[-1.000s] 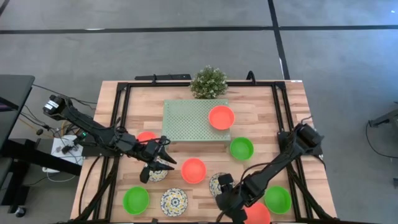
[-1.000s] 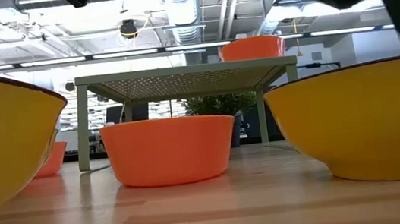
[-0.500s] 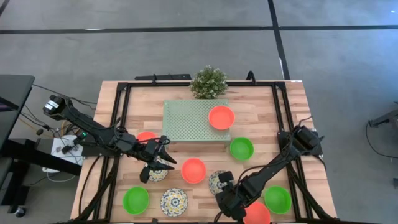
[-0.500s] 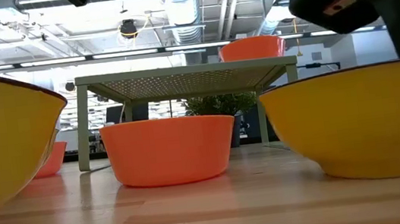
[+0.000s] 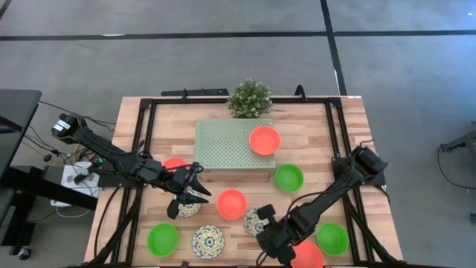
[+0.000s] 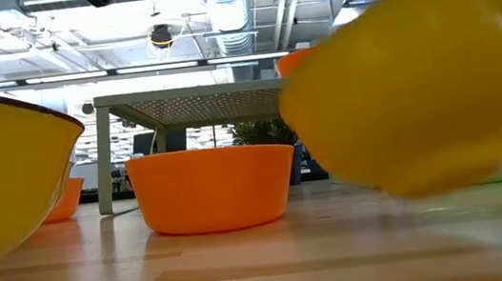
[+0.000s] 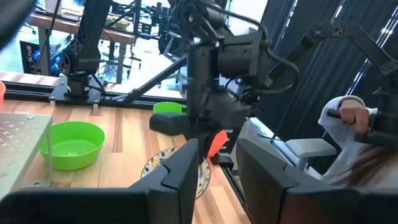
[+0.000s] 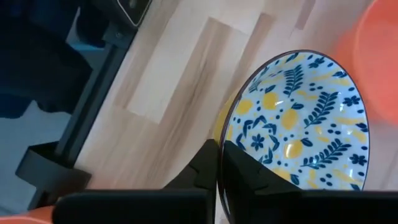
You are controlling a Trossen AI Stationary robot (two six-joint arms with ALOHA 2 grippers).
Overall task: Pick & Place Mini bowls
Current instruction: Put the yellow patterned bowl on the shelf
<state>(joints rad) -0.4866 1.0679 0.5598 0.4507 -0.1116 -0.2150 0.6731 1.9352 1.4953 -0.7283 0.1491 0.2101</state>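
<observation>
1. The patterned mini bowl, white with blue leaves and yellow fruit inside and yellow outside, is pinched at its rim by the right gripper near the table's front edge; in the low view it hangs tilted, clear of the tabletop.
2. The right gripper's fingers are closed narrowly on that rim.
3. An orange-red bowl sits just beside it; a green bowl lies farther back.
4. Another orange-red bowl rests on the perforated platform.
5. The left gripper hovers over another patterned bowl, fingers spread apart, holding nothing.
6. No readable writing shows.
</observation>
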